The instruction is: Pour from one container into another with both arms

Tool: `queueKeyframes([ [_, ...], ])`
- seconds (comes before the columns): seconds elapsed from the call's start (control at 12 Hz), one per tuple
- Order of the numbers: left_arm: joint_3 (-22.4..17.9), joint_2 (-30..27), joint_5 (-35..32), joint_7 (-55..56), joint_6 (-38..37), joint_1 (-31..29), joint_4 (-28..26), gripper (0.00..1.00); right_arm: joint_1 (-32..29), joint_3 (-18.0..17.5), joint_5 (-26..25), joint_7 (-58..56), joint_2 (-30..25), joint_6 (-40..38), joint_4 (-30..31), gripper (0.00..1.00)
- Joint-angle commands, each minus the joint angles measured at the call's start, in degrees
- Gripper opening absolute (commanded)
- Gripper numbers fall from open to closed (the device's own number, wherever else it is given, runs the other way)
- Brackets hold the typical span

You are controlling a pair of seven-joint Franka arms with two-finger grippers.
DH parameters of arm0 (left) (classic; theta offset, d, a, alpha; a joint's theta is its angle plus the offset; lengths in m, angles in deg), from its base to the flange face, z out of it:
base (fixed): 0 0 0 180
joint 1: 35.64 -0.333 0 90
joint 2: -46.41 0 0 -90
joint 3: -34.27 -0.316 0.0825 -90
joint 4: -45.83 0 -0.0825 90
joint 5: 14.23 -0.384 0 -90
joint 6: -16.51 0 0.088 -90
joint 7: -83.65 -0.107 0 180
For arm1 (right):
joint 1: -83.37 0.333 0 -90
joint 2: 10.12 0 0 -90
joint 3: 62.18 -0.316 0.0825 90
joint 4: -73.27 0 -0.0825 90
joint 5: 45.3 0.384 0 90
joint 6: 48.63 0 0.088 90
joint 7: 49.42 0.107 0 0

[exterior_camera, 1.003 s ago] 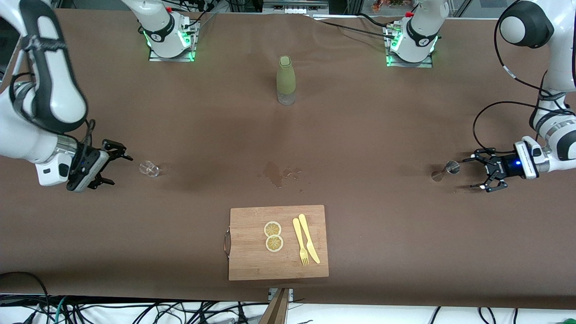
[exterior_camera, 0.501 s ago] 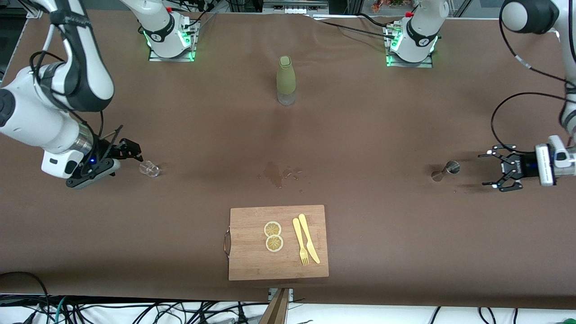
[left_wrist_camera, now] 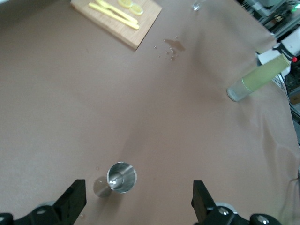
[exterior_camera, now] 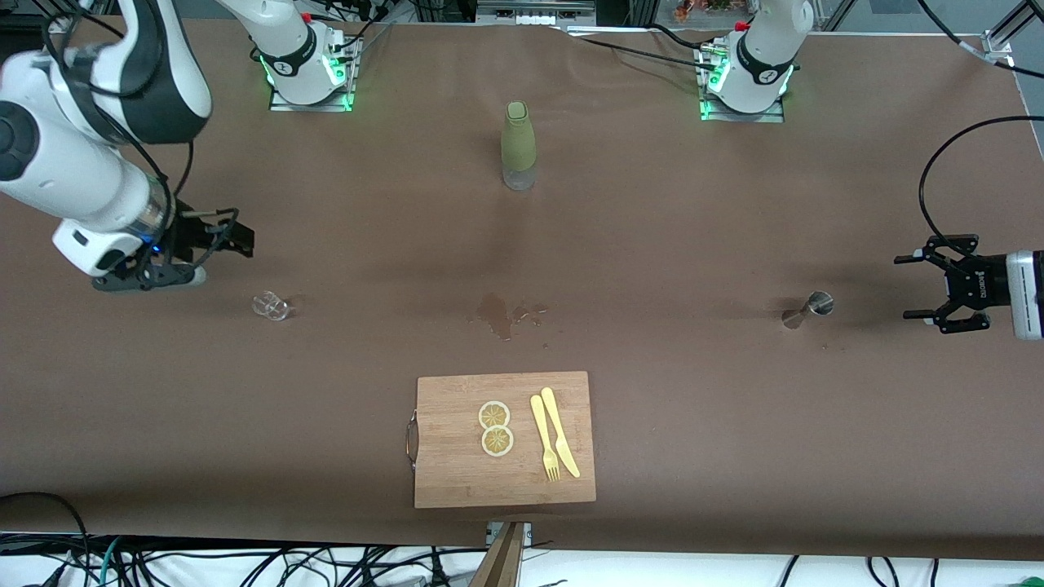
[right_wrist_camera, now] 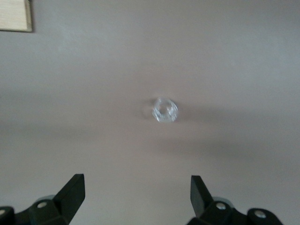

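The metal jigger (exterior_camera: pixel 807 309) stands upright on the surface (exterior_camera: pixel 693 220) toward the left arm's end, mouth up, as the left wrist view confirms (left_wrist_camera: pixel 121 177). The small clear glass (exterior_camera: pixel 270 305) stands upright toward the right arm's end, well apart from the jigger; it also shows in the right wrist view (right_wrist_camera: pixel 164 110). Neither vessel is held. A wet patch (exterior_camera: pixel 499 314) marks the surface between them, about midway.

The left gripper (exterior_camera: pixel 938 287) hovers over the surface near the jigger, fingers released and spread wide, holding nothing. The right gripper (exterior_camera: pixel 214 243) hovers near the glass, fingers likewise apart and empty. Each gripper faces its own vessel, which suits a two-arm pour where each arm takes one container.

This layout fits two stages: vessels set out for pickup, or vessels put back down after pouring. The spill suggests liquid has been handled, though that is only a judgement.

Farther from the front camera stands a green bottle (exterior_camera: pixel 518 145). Nearer lies a cutting board (exterior_camera: pixel 457 465) with lemon slices (exterior_camera: pixel 495 428), a fork (exterior_camera: pixel 544 438) and a knife (exterior_camera: pixel 560 431).
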Motion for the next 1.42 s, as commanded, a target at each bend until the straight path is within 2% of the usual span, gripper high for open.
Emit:
queueKeyframes([
  [0.0,-0.6,-3.98,-6.7,11.81,1.24,4.29,1.29,1.0,0.56,3.87,-1.05,1.56,-1.46,-8.32,-5.45,1.0],
  [0.17,-0.51,-6.78,-11.71,20.34,1.24,7.45,1.83,1.0,-0.84,5.39,-0.88,1.38,-4.53,-10.27,-6.25,1.0],
  [0.5,0.19,-11.88,-20.42,36.34,0.89,12.55,1.83,1.0,-2.43,6.52,-0.44,0.77,-4.46,-16.42,-12.49,1.0],
  [0.58,0.28,-12.94,-21.22,38.81,0.8,13.35,1.75,1.0,-2.43,7.31,-0.26,0.33,-4.46,-16.52,-12.49,1.0],
  [0.75,0.46,-14.26,-22.63,42.77,0.54,14.49,1.66,1.0,-3.3,8.2,4.2,1.2,-4.63,-15.65,-12.06,1.0],
  [1.34,1.07,-20.15,-32.38,70.02,-3.67,23.72,1.66,1.0,-3.57,7.59,2.73,-0.64,-4.11,-11.78,-12.05,1.0],
])
